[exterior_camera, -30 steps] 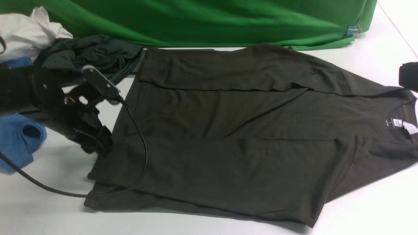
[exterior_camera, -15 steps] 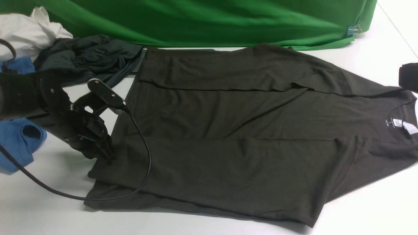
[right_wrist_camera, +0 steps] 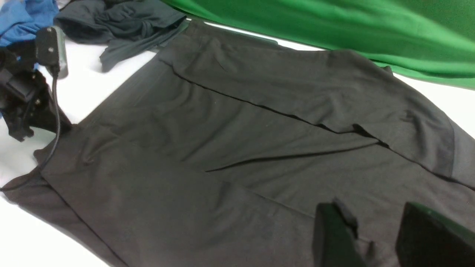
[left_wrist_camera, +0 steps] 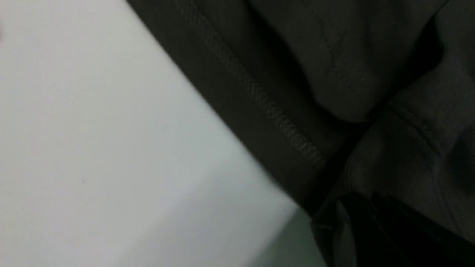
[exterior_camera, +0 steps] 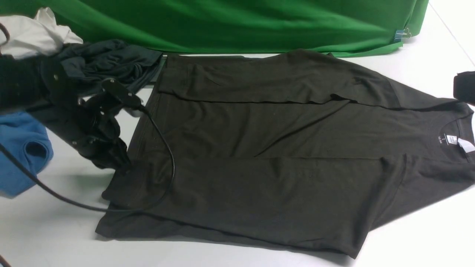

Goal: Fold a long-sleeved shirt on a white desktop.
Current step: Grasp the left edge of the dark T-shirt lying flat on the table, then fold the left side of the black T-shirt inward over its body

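The long-sleeved shirt (exterior_camera: 259, 148) lies flat on the white desktop (exterior_camera: 55, 230), both sleeves folded in over the body and the neck with its white label (exterior_camera: 465, 145) at the right. My left gripper (exterior_camera: 122, 167) is at the shirt's hem on the left, shut on the fabric edge. The left wrist view shows the stitched hem (left_wrist_camera: 282, 126) and a cuff bunched against the dark fingers (left_wrist_camera: 389, 230). My right gripper (right_wrist_camera: 378, 237) hovers open above the shirt near the collar end, with nothing between its fingers.
A green cloth backdrop (exterior_camera: 241, 26) runs along the back. A dark teal-grey garment (exterior_camera: 107, 63), a blue garment (exterior_camera: 22, 148) and a white cloth (exterior_camera: 33, 35) are piled at the left. The left arm's black cable (exterior_camera: 169, 155) loops over the shirt's hem.
My left gripper has closed on the shirt's hem edge and drawn back a little, and the near hem corner has shifted with it. The right gripper has not moved.
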Available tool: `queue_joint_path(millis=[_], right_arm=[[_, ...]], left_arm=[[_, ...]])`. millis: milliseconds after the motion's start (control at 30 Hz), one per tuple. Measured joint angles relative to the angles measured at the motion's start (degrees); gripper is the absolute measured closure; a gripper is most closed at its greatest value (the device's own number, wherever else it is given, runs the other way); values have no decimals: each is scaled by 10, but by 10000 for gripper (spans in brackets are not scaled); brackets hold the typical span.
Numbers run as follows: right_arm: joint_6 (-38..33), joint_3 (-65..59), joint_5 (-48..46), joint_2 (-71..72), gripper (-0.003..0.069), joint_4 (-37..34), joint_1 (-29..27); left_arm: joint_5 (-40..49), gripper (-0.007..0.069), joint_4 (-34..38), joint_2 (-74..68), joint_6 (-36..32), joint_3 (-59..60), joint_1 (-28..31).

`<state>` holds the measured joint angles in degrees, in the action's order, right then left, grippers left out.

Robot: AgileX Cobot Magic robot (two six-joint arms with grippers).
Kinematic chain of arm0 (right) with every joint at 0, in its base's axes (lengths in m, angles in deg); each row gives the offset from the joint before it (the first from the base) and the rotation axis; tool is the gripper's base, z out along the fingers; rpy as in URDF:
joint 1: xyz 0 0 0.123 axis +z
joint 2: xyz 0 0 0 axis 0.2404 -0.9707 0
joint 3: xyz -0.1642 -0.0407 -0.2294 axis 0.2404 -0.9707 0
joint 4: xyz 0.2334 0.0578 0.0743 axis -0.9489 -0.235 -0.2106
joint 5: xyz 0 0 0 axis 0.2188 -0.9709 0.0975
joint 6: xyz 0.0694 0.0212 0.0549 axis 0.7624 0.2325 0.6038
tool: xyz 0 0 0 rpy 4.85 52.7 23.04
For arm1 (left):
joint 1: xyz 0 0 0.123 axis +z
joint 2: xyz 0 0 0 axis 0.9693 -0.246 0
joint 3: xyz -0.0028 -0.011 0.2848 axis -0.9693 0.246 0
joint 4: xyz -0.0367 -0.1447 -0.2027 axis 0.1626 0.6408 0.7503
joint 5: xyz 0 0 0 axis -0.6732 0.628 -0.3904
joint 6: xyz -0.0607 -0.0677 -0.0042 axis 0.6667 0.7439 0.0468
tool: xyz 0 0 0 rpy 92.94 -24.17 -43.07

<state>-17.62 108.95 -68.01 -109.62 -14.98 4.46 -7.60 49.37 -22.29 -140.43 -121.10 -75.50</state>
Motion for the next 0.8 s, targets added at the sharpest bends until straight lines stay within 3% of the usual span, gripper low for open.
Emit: queue_joint_path(millis=[500,800], right_arm=[[-1,0,0,0,419,1,0],[-2,0,2,0,419,1,0]], left_arm=[[90,599,7,0,-1,-118,0],[67,599,32,-1,1,-158,0]])
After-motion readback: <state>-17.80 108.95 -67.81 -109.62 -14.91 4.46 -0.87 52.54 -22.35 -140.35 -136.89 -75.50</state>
